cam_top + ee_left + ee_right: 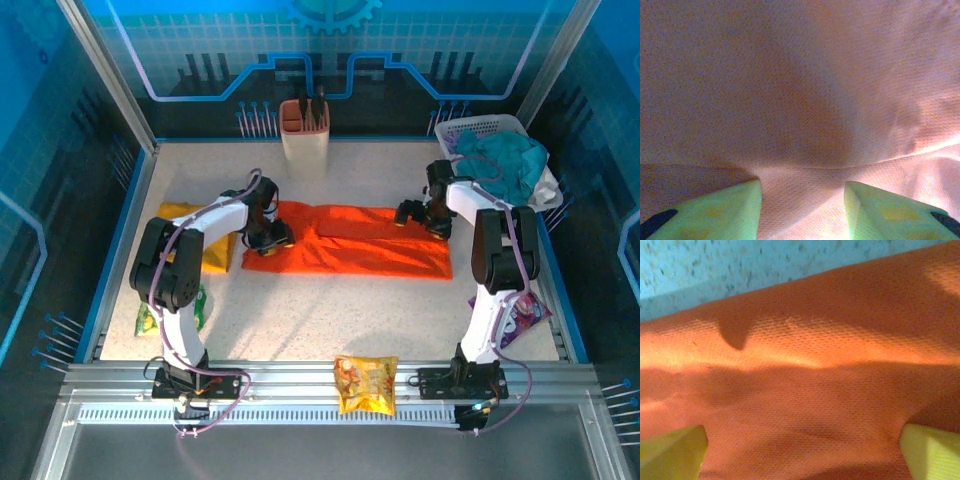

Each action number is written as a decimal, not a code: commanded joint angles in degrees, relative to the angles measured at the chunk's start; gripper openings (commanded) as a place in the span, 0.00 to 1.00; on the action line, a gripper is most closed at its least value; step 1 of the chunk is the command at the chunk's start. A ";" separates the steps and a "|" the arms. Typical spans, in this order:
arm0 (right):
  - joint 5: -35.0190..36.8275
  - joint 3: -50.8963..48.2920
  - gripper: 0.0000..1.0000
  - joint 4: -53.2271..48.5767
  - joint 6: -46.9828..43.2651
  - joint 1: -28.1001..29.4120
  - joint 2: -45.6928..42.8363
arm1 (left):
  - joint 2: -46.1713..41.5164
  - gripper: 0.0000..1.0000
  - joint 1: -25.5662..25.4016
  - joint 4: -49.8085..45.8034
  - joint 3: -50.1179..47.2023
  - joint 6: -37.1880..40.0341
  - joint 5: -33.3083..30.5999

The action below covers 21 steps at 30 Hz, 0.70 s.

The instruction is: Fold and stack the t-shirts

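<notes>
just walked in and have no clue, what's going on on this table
Two robot arms are working on a bright orange cotton t-shirt, which lies folded into a long strip across the middle of the table. The left pincer is down on its left end, fingers apart with cloth between them; whether it grips is unclear. The right pincer stands open over the strip's far edge, toward its right end. A mustard yellow t-shirt lies partly under the left arm, not yet stacked.

From high at the near edge, the top camera looks down over the whole table (pixel 330 325). Each wrist camera peers past its own fingertips (pixel 710 215), very close to the orange t-shirt (pixel 370 250), the cloth all three views share.
</notes>
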 commanded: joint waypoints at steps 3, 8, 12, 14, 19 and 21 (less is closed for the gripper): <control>-2.49 -4.67 0.99 -5.17 -1.15 2.64 -2.91 | 4.46 0.47 0.09 -4.44 6.17 3.33 -0.40; -3.76 -8.38 0.99 -6.26 -1.94 5.29 -5.86 | 9.11 0.47 0.14 -7.45 12.30 4.69 -0.24; -5.10 -11.17 0.99 -7.22 -2.23 7.52 -8.81 | 12.08 0.46 -0.05 -8.65 15.61 5.01 0.72; -5.92 -12.92 0.99 -7.48 -2.13 8.65 -10.48 | 13.39 0.46 -0.44 -9.00 17.03 5.06 1.42; -7.09 -16.28 0.99 -8.37 -1.11 12.62 -14.43 | 16.07 0.46 -2.70 -9.57 21.00 4.88 2.57; -8.45 -17.78 0.99 -7.85 0.05 14.39 -15.96 | 17.66 0.46 -3.92 -10.12 23.34 4.70 3.14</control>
